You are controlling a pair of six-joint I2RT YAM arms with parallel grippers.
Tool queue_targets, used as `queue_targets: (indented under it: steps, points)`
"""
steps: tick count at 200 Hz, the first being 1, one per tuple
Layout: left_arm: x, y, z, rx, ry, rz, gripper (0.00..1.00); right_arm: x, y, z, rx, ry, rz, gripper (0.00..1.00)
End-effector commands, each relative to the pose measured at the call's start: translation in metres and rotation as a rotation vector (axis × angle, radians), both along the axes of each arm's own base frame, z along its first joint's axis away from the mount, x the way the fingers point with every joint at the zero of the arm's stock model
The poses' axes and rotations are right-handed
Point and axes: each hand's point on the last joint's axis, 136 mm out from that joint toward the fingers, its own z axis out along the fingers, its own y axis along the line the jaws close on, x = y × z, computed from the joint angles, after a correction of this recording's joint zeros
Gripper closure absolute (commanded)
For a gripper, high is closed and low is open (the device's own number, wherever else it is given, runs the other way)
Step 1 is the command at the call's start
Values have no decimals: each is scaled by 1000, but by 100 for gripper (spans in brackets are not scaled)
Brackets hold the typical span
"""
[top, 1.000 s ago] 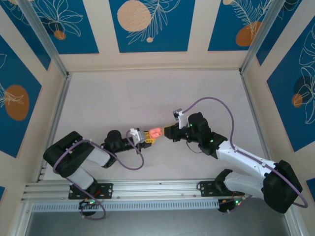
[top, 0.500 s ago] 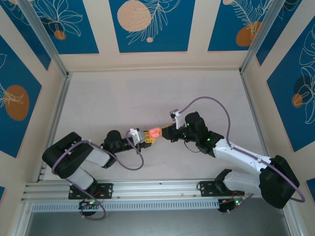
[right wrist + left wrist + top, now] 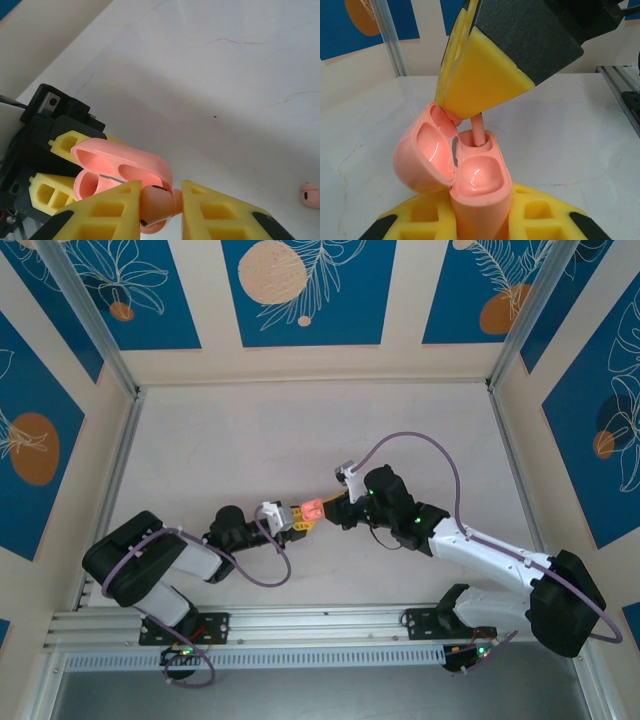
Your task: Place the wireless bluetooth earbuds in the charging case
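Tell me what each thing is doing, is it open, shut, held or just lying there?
charging case: lid open, standing upright
left gripper: shut on the charging case
held earbud: stem tip in a case slot, not fully in
right gripper: shut on the held earbud
other earbud: lying loose on the table

No text, label, brand, number or sign can be read anywhere. The blue wall panels (image 3: 150,290) carry only drawn leaves and orange circles. The pink charging case (image 3: 482,200) and the yellow pads (image 3: 485,75) of the jaws are plain, with no legible lettering.
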Motion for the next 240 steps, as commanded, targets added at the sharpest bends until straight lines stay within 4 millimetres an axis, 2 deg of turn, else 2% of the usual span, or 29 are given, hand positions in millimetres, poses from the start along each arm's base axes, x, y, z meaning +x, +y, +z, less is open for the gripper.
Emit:
queue_targets:
  steps: [1,53,138,183,240]
  points:
    - [-6,-2,20,-53,-54,-22,87,-2,-1,-2,-66,-24,15,77]
    - [-5,-1,20,-50,-57,-16,87,-4,1,-3,-95,-37,26,77]
    - [-6,0,21,-48,-60,-14,87,-11,9,2,-50,-35,76,62]
    - [-6,0,19,-39,-59,-14,87,-13,8,24,38,-48,98,46]
    - [-9,0,20,-39,-63,-29,87,-14,-13,55,211,-5,113,35]
